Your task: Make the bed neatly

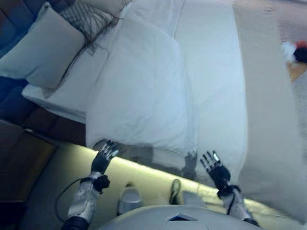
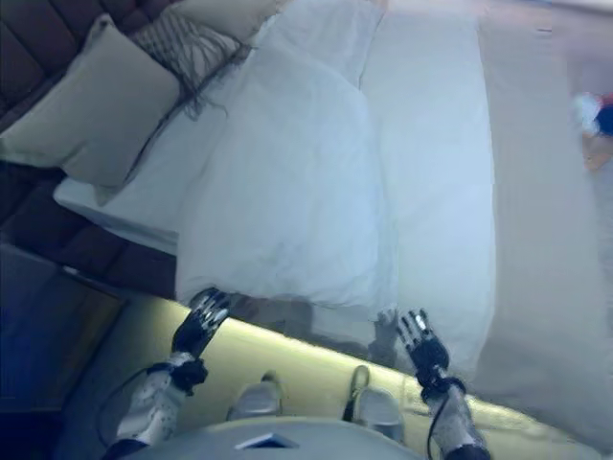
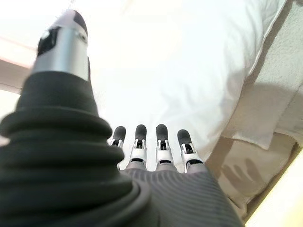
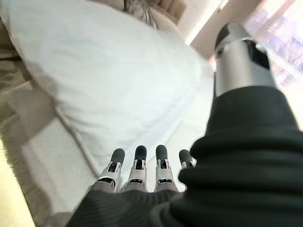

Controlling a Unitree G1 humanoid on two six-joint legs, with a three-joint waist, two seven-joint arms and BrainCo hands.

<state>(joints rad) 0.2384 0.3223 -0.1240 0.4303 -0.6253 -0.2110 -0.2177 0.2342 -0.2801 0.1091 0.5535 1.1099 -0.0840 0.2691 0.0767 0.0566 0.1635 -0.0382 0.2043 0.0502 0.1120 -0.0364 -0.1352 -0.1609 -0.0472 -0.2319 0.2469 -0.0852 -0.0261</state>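
White bed [image 1: 216, 72]: duvet [image 1: 144, 96] long axis parallel to headboard; left hand [image 1: 103, 158], right hand [image 1: 215, 168] fingers straight, empty.

A duvet [image 1: 144, 91] lies folded across the bed's [image 1: 216, 72] near edge. A pillow [image 1: 41, 48] rests at the far left corner, a throw [image 1: 88, 19] just behind it.

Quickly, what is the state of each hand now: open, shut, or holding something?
Left hand: open, fingers straight, holding nothing, at the near edge of the white duvet.
Right hand: open, fingers straight, holding nothing.
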